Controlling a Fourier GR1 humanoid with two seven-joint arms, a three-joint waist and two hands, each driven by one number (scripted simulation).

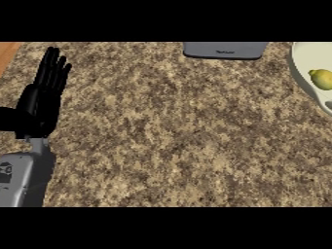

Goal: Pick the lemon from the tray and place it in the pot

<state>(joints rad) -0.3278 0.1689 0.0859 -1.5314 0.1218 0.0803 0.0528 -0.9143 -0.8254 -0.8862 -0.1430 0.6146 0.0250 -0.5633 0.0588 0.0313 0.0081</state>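
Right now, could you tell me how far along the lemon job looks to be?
The lemon still lies inside a white vessel with a handle at the right edge, seemingly the tray, so the placing doesn't look done. Nothing is in hand: the left hand rests open at the left, fingers up, holding nothing. The right hand is out of view. A grey pot sits at the top edge. The whole job seems left.
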